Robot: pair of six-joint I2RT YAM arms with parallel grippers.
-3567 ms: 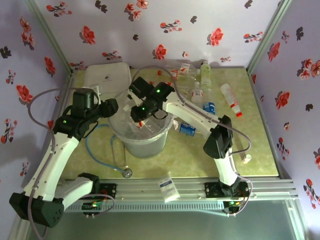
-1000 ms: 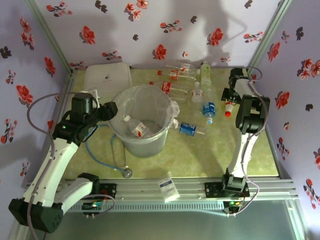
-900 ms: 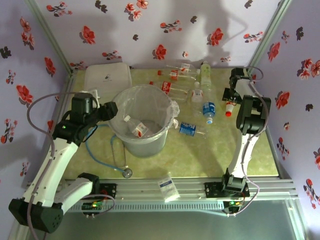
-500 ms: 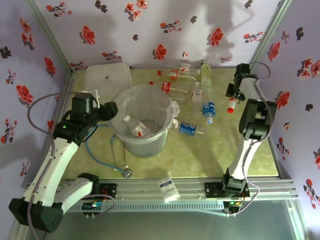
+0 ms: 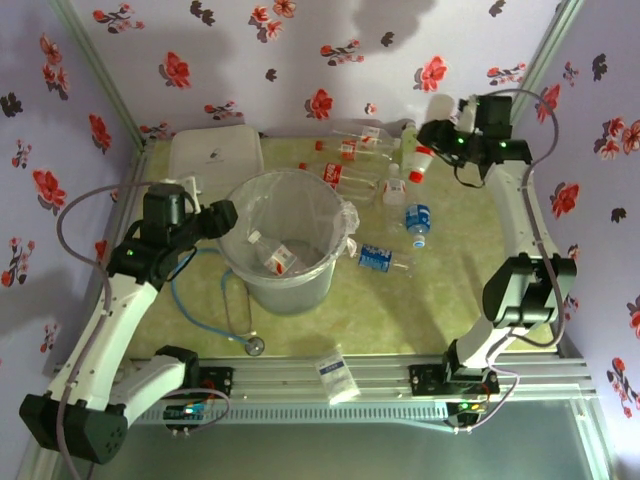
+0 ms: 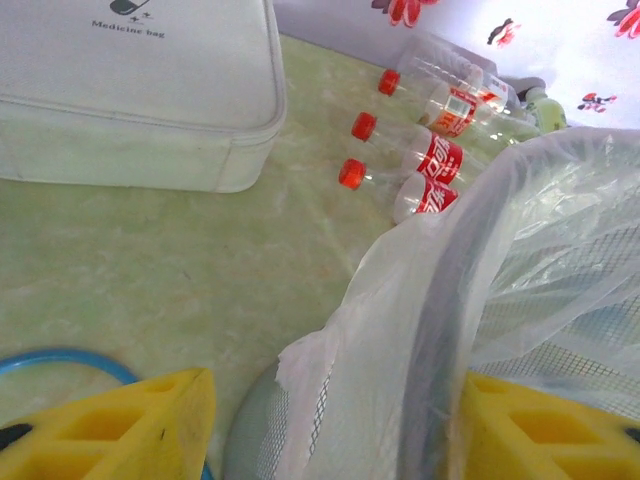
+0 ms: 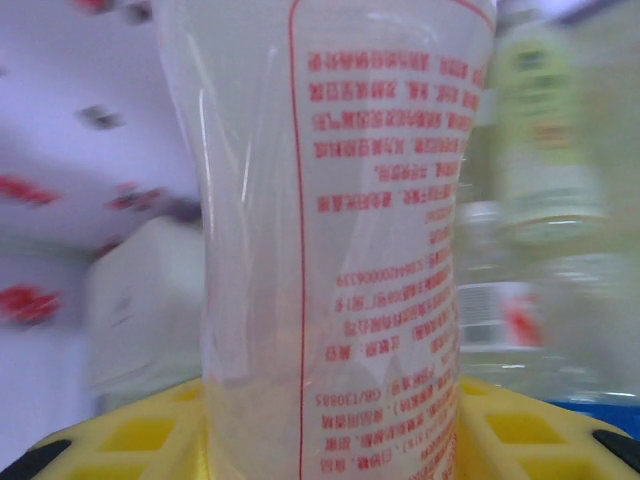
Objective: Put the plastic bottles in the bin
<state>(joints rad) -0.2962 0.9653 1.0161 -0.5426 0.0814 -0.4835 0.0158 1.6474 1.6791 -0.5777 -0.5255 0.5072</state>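
Large round translucent grey-white bin (image 5: 286, 292), bag-lined, centre-left, contains one clear plastic bottle (image 5: 275, 257). Left gripper (image 5: 214, 216), spread wide, straddles its left rim. Right gripper (image 5: 446, 140), far right, pinches a red-capped clear bottle (image 5: 424, 158) aloft. Several bottles (image 5: 345, 175) lie between, unbinned; task judged early.

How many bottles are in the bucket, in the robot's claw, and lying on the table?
In the bin: 1 bottle
In the right gripper: 1 bottle
On the table: 8 bottles
Total: 10 bottles
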